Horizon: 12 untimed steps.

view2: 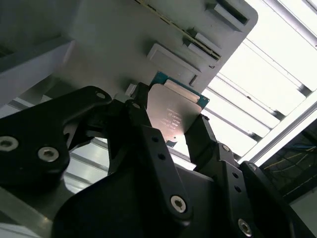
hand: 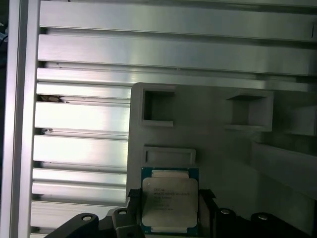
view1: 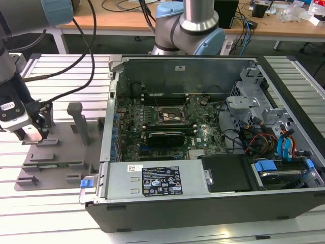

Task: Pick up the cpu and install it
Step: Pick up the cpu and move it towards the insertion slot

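Note:
The cpu (hand: 170, 201), a small square chip with a silvery top and green edge, sits at a grey plastic tray (hand: 218, 148). In both wrist views my gripper (hand: 170, 218) has a black finger against each of two opposite sides of the chip, shut on it. The second wrist view shows the cpu (view2: 173, 111) between the fingers (view2: 143, 124), close over the tray; whether it is lifted off I cannot tell. In the exterior view my gripper (view1: 31, 134) is low over the tray (view1: 56, 152), far to the exterior view's left of the black socket frame (view1: 170, 116) on the motherboard.
An open computer case (view1: 203, 198) lies to the exterior view's right of the tray, with cables, a power supply and drive bays inside. Grey posts (view1: 76, 117) stand up from the tray. Everything rests on a slatted aluminium table (view1: 40, 213). The arm's base (view1: 190, 30) stands behind the case.

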Each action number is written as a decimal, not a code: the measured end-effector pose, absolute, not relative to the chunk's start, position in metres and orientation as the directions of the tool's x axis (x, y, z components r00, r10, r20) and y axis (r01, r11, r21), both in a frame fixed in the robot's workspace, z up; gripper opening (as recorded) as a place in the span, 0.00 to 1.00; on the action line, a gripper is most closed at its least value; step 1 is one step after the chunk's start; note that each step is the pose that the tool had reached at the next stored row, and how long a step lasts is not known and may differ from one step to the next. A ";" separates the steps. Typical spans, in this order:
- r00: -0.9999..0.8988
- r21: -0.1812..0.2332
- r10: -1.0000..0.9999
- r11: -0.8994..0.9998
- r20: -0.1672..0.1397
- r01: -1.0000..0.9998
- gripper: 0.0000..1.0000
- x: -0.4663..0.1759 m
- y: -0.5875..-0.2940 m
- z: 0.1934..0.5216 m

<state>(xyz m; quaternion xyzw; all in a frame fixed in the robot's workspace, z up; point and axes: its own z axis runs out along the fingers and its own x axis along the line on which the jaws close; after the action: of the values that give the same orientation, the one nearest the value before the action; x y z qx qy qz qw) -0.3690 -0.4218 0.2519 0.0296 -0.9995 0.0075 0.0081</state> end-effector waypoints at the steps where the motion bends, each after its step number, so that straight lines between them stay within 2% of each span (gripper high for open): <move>1: -0.998 -0.015 -0.059 0.998 0.017 -0.059 0.55 -0.369 -0.422 0.254; 12: -0.998 -0.015 -0.059 0.998 0.017 -0.059 0.55 -0.369 -0.422 0.259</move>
<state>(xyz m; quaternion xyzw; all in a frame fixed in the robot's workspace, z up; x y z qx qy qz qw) -0.3690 -0.4218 0.2594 0.0295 -0.9995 0.0076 0.0080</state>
